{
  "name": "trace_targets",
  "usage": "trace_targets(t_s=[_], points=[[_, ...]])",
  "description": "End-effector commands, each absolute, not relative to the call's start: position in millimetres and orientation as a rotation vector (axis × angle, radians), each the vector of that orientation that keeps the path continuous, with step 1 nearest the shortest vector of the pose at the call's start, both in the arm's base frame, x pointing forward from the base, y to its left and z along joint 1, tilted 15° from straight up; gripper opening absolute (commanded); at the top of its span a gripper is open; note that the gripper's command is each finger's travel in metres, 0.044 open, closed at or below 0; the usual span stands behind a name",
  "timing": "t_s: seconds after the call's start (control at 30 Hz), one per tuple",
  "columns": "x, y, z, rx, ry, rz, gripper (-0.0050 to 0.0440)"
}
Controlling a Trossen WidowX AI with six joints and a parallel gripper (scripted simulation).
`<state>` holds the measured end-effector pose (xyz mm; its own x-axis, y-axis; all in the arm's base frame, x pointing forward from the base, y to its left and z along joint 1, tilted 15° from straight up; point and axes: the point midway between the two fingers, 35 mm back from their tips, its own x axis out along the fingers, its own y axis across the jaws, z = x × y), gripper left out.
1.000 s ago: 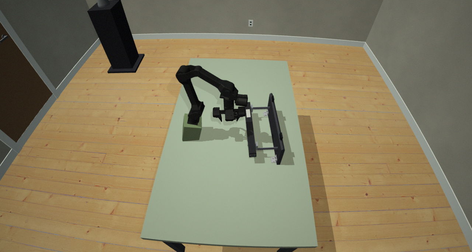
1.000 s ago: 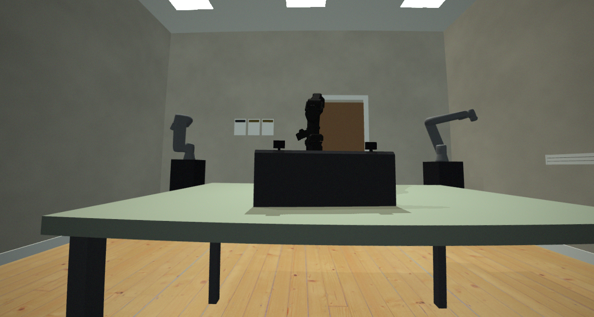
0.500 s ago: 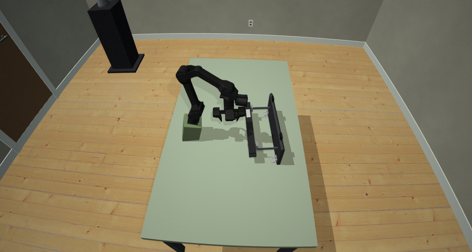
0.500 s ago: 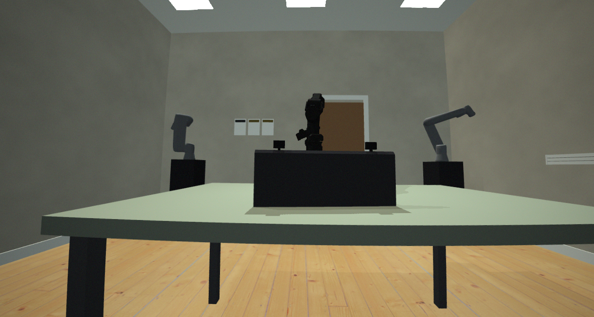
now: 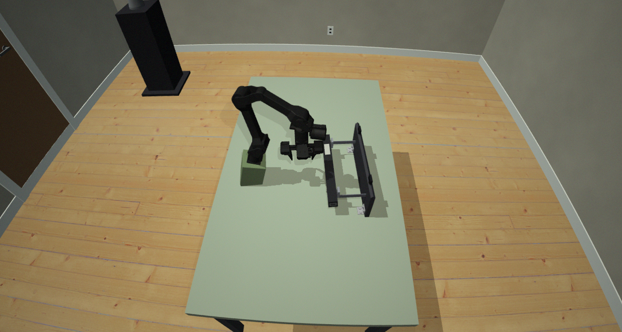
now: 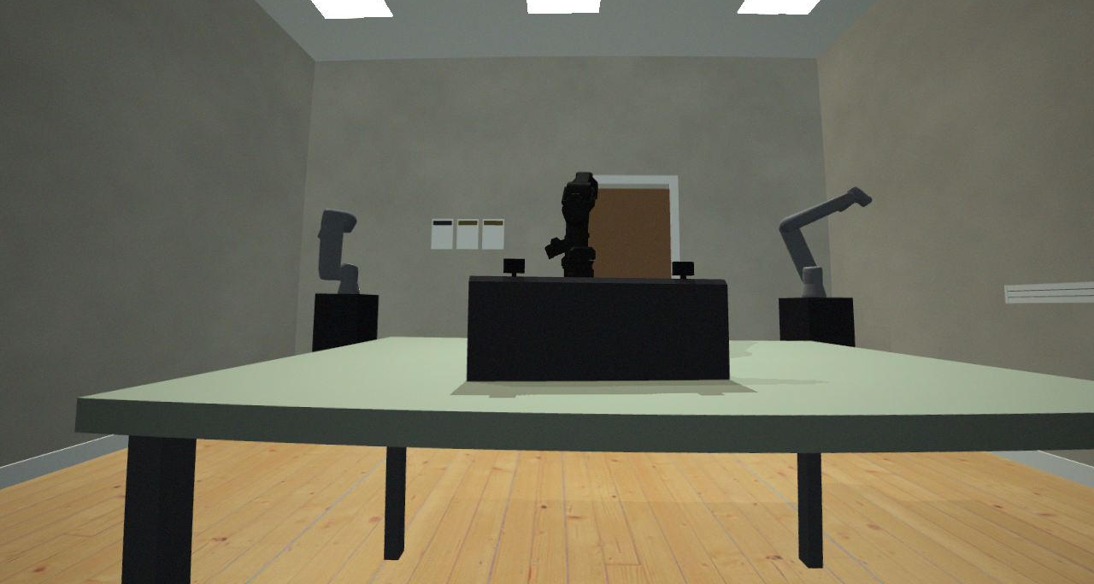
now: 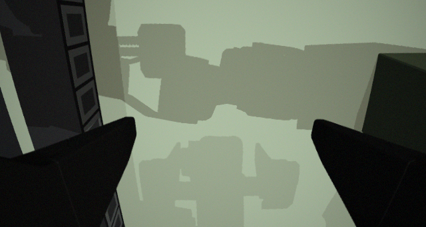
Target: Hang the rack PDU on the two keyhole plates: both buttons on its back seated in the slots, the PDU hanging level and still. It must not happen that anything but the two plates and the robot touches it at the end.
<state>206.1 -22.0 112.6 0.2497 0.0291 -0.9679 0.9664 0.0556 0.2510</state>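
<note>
While the claw (image 5: 299,152) gapes empty — PDU (image 5: 330,177) lies just beside.

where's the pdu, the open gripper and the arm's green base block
rack PDU (image 5: 330,177), top view, on the middle of its long black body.
gripper (image 7: 223,174), wrist view, midway between its two wide-open fingertips, nothing held.
green base block (image 5: 252,177), top view, on its front face below the arm's foot.
</note>
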Motion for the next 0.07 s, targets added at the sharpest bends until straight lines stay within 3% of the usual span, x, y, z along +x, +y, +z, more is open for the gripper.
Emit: trace_targets(t_s=[0.0, 0.03], points=[[207.8, -22.4, 117.4, 1.296, 1.049, -0.957, 0.044], [207.8, -22.4, 117.4, 1.296, 1.049, -0.957, 0.044]])
